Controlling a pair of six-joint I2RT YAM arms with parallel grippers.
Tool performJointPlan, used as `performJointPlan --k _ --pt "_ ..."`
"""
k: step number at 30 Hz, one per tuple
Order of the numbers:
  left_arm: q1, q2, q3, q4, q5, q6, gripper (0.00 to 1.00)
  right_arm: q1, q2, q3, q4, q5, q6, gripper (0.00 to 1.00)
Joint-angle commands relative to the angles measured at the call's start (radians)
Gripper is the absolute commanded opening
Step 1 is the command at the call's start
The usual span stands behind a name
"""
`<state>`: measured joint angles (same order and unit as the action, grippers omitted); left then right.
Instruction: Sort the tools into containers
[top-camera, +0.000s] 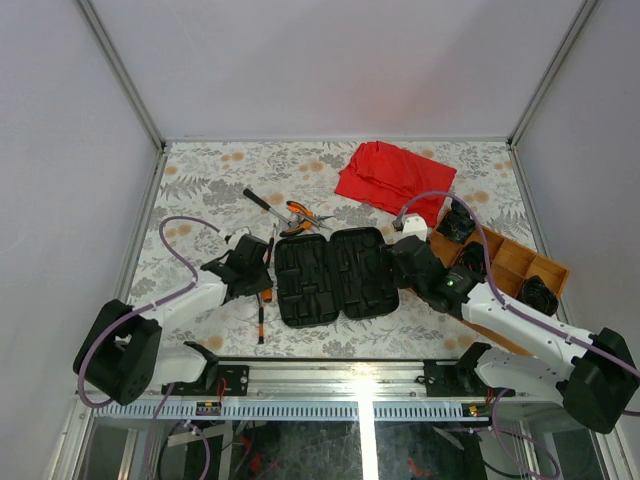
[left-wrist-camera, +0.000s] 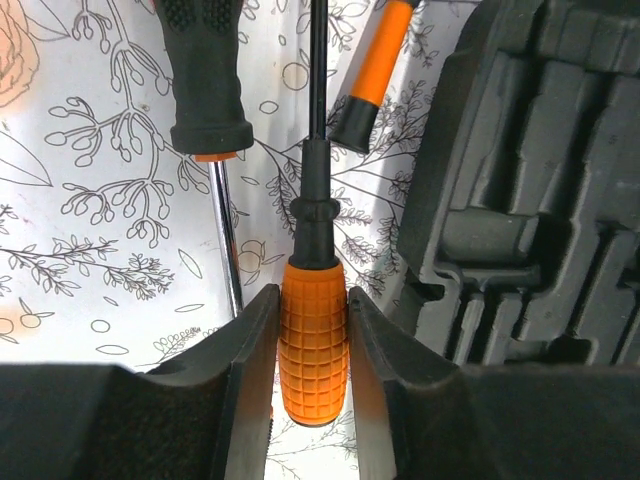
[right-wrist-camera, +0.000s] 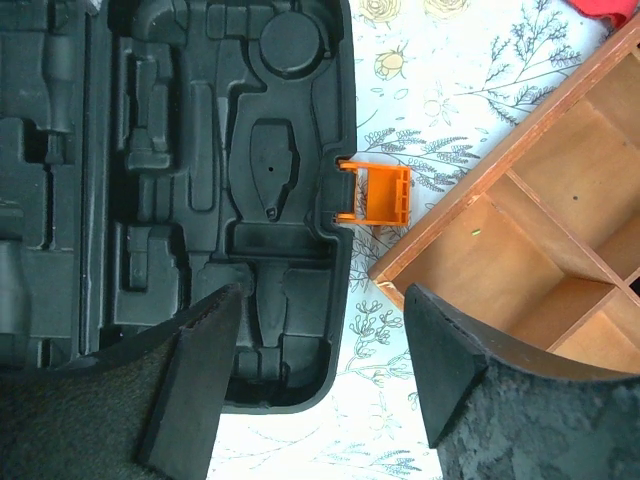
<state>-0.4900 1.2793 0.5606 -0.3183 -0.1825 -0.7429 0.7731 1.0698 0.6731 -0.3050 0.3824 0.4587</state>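
The black tool case lies open and flat mid-table, with its moulded slots empty. My left gripper is at its left edge, shut on the orange grip of a slim screwdriver whose black shaft points away. A black-handled screwdriver and an orange-and-black handle lie just beyond it on the cloth. My right gripper is open and empty over the case's right edge, beside the orange latch. Orange-handled pliers and a long black-handled driver lie behind the case.
A wooden divided tray holding black objects stands right of the case, close to my right gripper. A red cloth lies at the back right. Another screwdriver lies near the case's left front.
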Motion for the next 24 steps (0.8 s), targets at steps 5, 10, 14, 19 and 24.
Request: performJointPlan --k 5,10,14,19,24 --pt "0.004 -0.126 0.049 -0.016 -0.042 0.042 0.14 -0.003 -0.102 -0.004 0.004 0.077 0.036 0.79" --pt "0.004 -0.198 0.059 -0.031 -0.041 0.065 0.11 -0.002 -0.155 -0.014 0.007 0.089 0.054 0.84" --pt "0.004 -0.244 0.054 -0.016 -0.008 0.085 0.11 -0.003 -0.186 -0.026 0.032 0.089 0.062 0.86" --pt "0.004 -0.245 0.043 0.008 0.031 0.091 0.11 -0.002 -0.18 -0.029 0.053 0.064 0.068 0.87" --pt "0.004 -0.226 0.039 0.015 0.04 0.08 0.13 -0.003 -0.163 -0.03 0.058 0.042 0.068 0.87"
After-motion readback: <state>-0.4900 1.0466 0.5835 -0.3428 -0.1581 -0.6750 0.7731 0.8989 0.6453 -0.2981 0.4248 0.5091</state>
